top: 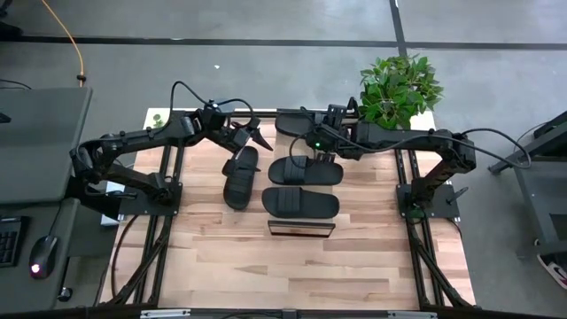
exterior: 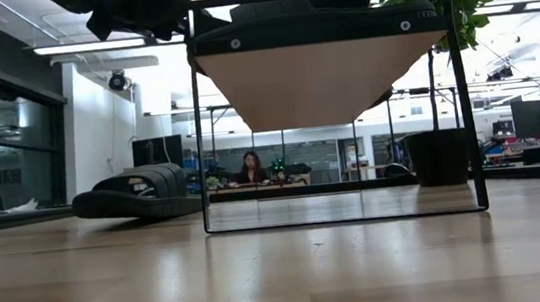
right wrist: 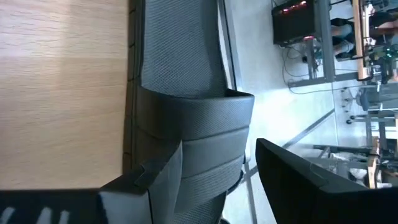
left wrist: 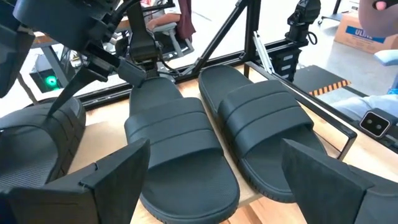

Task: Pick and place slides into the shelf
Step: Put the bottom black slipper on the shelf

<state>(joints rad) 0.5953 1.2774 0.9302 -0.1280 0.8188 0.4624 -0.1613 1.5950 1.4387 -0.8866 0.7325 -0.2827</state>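
Note:
Two black slides lie side by side on the light-wood shelf [top: 301, 229]: a near one [top: 299, 202] and a middle one [top: 306, 171]. A third slide [top: 297, 122] lies farther back, under the right arm. The fourth slide [top: 241, 177] rests sole-down on the table left of the shelf, also in the low view [exterior: 134, 197]. My right gripper [top: 316, 158] is part open at the farthest slide. My left gripper [top: 257, 137] hangs open in the air, facing both shelf slides [left wrist: 180, 143]. My right gripper [right wrist: 217, 146] is part open, with one finger [right wrist: 149, 186] in front of the strap [right wrist: 199, 124] of a slide lying flat by the shelf's metal edge, and the other finger beyond that edge. Whether a finger touches the strap, I cannot tell.
A potted plant [top: 399, 89] stands at the table's far right corner. Dark arm frames [top: 168, 186] run along both table sides. In the low view the shelf's thin metal frame [exterior: 466, 100] stands mid-table. Bare wood [top: 292, 275] lies in front of the shelf.

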